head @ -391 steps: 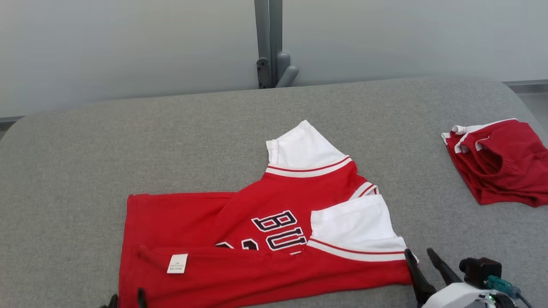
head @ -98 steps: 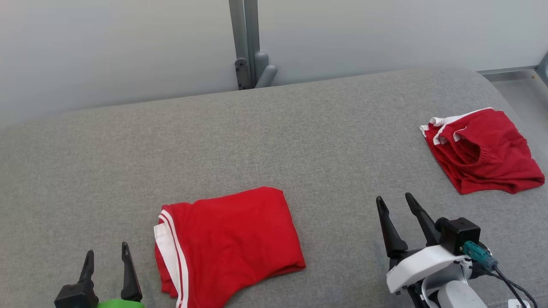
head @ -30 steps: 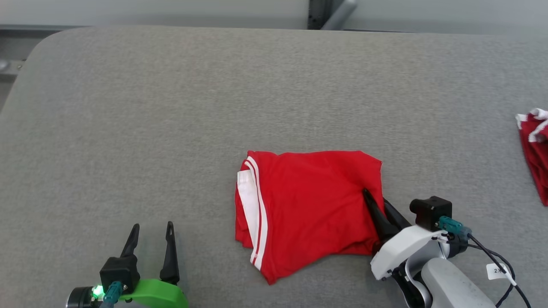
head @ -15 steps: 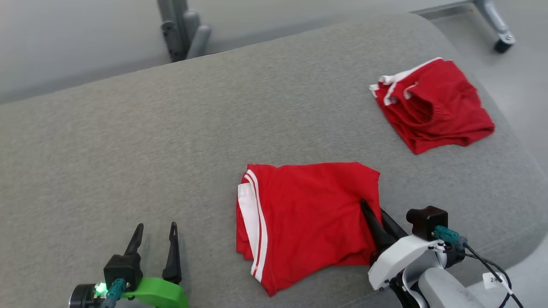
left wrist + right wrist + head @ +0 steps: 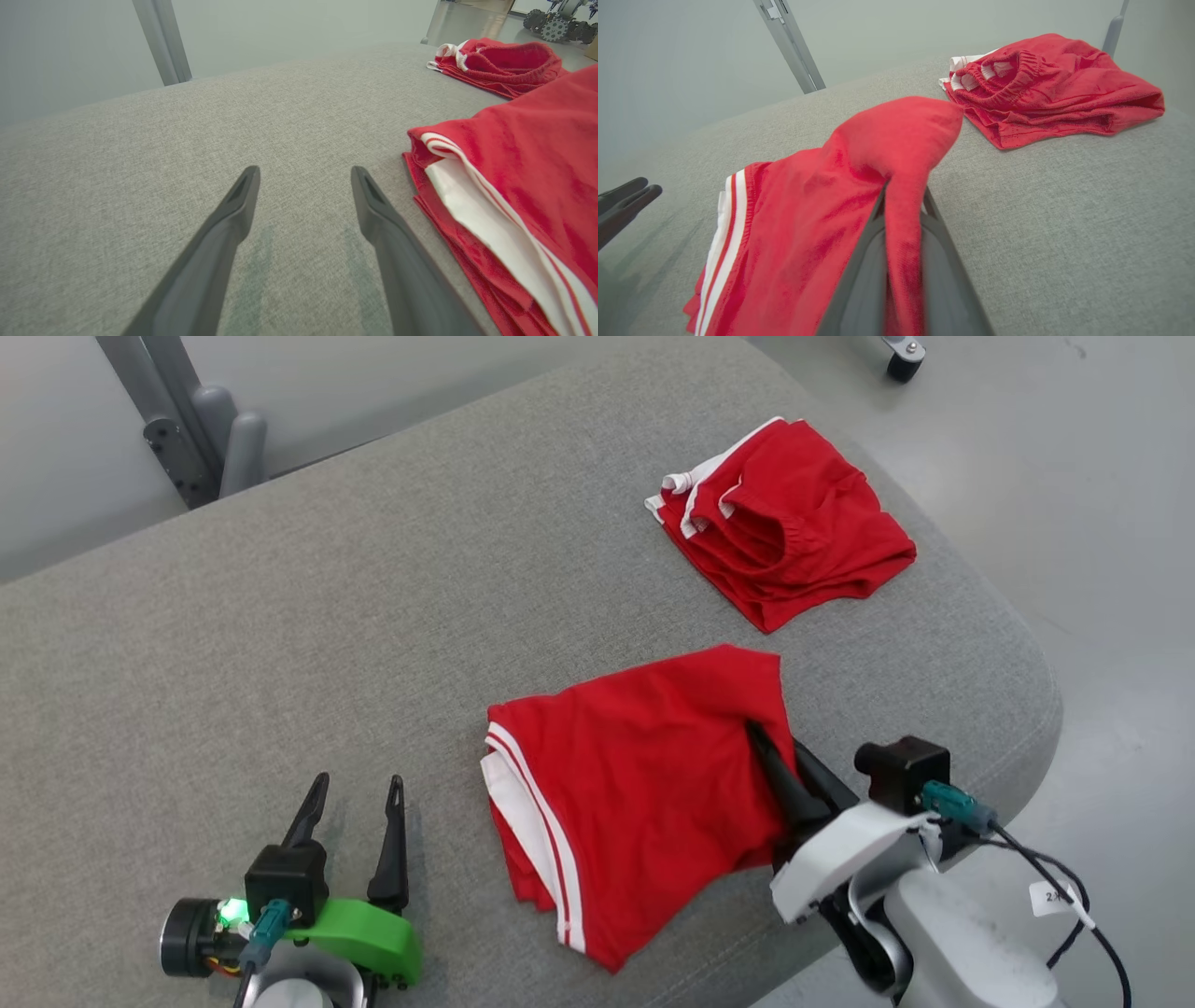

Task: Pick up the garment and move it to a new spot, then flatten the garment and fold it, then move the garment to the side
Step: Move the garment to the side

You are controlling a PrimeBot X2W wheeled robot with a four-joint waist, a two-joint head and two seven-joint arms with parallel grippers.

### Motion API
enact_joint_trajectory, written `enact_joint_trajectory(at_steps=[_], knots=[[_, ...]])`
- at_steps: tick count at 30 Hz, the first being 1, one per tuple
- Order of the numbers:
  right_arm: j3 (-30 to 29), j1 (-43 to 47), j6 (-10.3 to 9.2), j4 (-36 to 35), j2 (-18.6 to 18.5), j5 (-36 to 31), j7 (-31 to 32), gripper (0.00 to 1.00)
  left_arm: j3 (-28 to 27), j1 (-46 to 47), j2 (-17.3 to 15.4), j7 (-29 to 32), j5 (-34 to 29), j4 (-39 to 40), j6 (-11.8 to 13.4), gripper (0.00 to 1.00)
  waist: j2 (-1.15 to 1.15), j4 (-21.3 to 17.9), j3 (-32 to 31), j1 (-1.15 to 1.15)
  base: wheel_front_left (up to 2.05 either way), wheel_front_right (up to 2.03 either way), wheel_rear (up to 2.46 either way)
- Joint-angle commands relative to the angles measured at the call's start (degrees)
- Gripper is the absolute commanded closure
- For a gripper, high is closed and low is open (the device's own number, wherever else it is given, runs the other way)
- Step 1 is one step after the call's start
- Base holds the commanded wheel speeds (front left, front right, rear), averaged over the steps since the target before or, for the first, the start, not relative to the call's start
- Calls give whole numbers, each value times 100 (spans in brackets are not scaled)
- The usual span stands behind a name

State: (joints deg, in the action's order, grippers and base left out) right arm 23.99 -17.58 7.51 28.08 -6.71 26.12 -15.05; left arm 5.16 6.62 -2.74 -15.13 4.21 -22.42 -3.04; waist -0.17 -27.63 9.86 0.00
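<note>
The folded red garment (image 5: 635, 775) with white striped trim lies on the grey cushion near its front right edge. My right gripper (image 5: 775, 751) is shut on the garment's right edge, and the right wrist view shows red cloth (image 5: 896, 196) pinched between the two fingers and bunched over their tips. My left gripper (image 5: 355, 798) stands open on the cushion to the garment's left, apart from it; in the left wrist view its fingers (image 5: 238, 205) are spread over bare fabric with the garment's striped edge (image 5: 490, 205) to the right.
A second red garment (image 5: 784, 523) with white trim lies folded at the cushion's far right. The grey cushion (image 5: 327, 616) ends in a rounded right edge close to my right gripper, with floor (image 5: 1102, 523) beyond. A grey metal post (image 5: 177, 420) stands behind.
The camera has swung right and tilted, so the whole scene shifted. My right gripper has closed on the garment's right edge, and that side now sits drawn toward the other red garment. The left gripper stays open.
</note>
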Motion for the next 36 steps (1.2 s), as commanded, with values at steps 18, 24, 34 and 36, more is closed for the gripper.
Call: enact_joint_trajectory(at_steps=[18,24,34,36], knots=[[-1099,-2828,-7,1689,-1515,-746,-14,100,73,646,-50,2,-288,90,14,0,17,1615,1208,0,0,0,0],[-1935,-3058,-7,2540,-2188,-1205,-14,100,68,616,-43,3,-257,117,40,0,17,1894,1216,0,0,0,0],[-3607,-2673,-6,2465,-2117,-2296,-14,0,-75,452,-39,2,-206,145,116,0,17,2048,1012,0,0,0,0],[-3739,-2494,-5,2067,-1833,-2378,-13,0,-147,406,-40,3,-172,167,155,0,17,2048,916,0,0,0,0]])
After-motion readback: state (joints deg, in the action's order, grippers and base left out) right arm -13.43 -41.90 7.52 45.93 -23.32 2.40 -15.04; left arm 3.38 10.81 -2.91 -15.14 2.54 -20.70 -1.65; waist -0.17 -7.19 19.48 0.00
